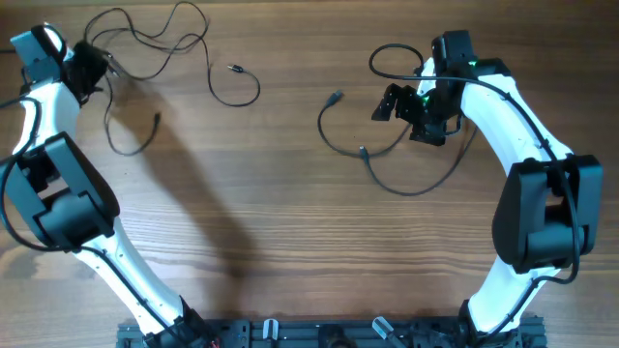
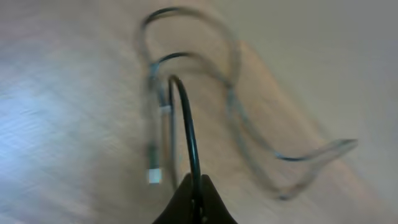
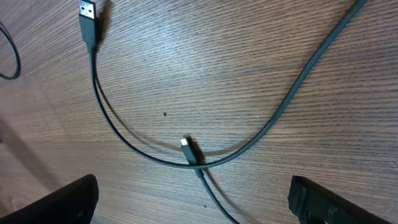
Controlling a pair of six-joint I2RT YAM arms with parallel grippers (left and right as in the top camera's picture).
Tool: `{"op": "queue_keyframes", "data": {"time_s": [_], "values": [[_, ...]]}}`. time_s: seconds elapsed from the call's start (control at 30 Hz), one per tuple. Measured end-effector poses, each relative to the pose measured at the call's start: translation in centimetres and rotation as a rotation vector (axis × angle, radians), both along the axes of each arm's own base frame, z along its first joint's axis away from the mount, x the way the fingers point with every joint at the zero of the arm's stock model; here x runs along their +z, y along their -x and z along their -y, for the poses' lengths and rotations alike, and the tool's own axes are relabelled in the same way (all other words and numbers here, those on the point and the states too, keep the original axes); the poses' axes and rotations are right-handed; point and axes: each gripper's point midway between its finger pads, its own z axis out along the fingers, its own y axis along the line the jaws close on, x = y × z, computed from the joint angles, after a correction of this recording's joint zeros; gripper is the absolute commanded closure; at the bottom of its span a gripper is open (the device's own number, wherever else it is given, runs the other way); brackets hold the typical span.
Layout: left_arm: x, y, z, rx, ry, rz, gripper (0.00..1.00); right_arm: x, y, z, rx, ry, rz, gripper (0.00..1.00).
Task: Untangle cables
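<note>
Black thin cable [image 2: 186,124], clenched by the left gripper [image 2: 196,200] far left, sits well apart from the grey cable [image 3: 94,68] beneath the spread-open right gripper [image 3: 198,199], apparently to keep them separated.

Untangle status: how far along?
Done: the thin black cable and the USB cable lie apart on the table. In hand: left gripper shut on the thin black cable; right gripper open above the USB cable. Left: the USB cable crosses itself by its small plug.
</note>
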Motion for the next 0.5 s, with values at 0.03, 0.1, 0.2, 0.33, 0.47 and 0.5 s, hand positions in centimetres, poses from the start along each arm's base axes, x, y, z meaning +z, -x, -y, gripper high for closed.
{"op": "queue_keyframes", "data": {"time_s": [0.03, 0.1, 0.2, 0.33, 0.47, 0.5], "values": [[1.6, -0.4, 0.5, -0.02, 0.019, 0.045, 0.96, 0.0, 0.0, 0.0, 0.0, 0.0, 0.0, 0.0], [7.7, -1.0, 2.0, -0.08, 0.046, 0.185, 0.96, 0.0, 0.0, 0.0, 0.0, 0.0, 0.0, 0.0], [16.9, 0.0, 4.2, -0.152, 0.023, 0.347, 0.96, 0.0, 0.1, 0.0, 0.0, 0.001, -0.005, 0.0], [21.4, 2.2, 6.1, -0.154, 0.092, 0.372, 0.96, -0.1, 0.3, 0.0, 0.0, 0.002, -0.014, 0.0], [20.3, 3.7, 4.1, -0.03, 0.252, 0.304, 0.96, -0.1, 0.3, 0.0, 0.0, 0.002, -0.015, 0.0], [20.0, 4.1, 3.1, 0.012, 0.282, 0.292, 0.96, -0.1, 0.3, 0.0, 0.0, 0.002, -0.015, 0.0]]}}
